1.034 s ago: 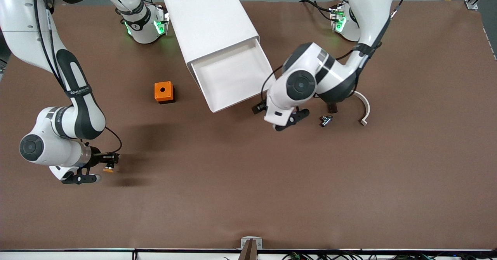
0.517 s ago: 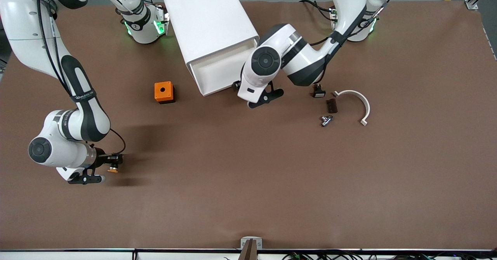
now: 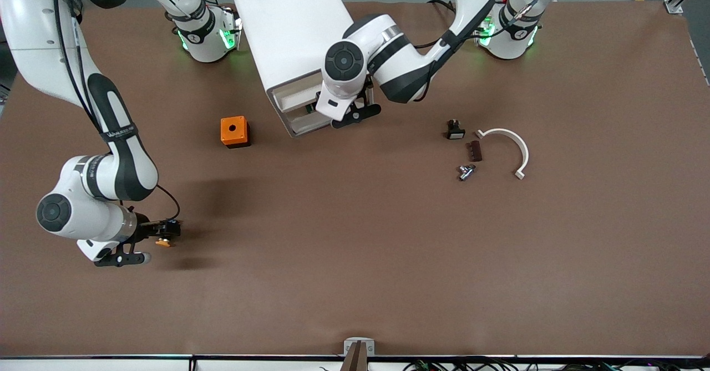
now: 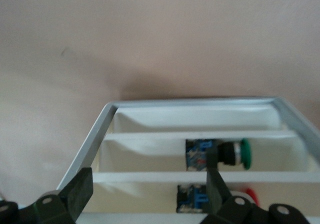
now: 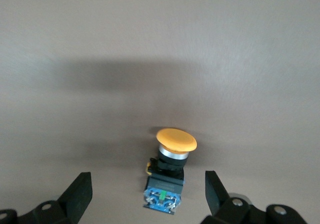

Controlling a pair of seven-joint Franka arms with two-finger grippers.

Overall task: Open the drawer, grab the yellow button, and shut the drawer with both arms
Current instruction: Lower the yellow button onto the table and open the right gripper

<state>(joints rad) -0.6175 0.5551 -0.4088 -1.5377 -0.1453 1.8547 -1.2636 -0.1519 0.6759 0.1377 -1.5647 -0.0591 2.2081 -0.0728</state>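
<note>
The orange-capped button (image 3: 162, 242) (image 5: 171, 171) lies on its side on the brown table near the right arm's end. My right gripper (image 3: 168, 233) (image 5: 149, 191) hangs low over it, open, and both fingers stand clear of the button's blue-black body. The top drawer (image 3: 288, 98) is pushed almost fully into the white cabinet (image 3: 294, 27). My left gripper (image 3: 349, 117) (image 4: 147, 194) is at the cabinet's front, open, with nothing between its fingers (image 4: 79, 194). The left wrist view shows the cabinet's front (image 4: 195, 118) close up.
A green-capped button (image 4: 232, 153) lies in a lower drawer. An orange box with a hole (image 3: 234, 131) stands beside the cabinet, toward the right arm's end. Toward the left arm's end lie a small black part (image 3: 455, 131), a brown piece (image 3: 474, 150), a metal fitting (image 3: 466, 171) and a white curved piece (image 3: 513, 143).
The left arm has swept toward the cabinet and pushed the drawer from wide open to nearly shut. The right gripper has opened and let go of the button.
</note>
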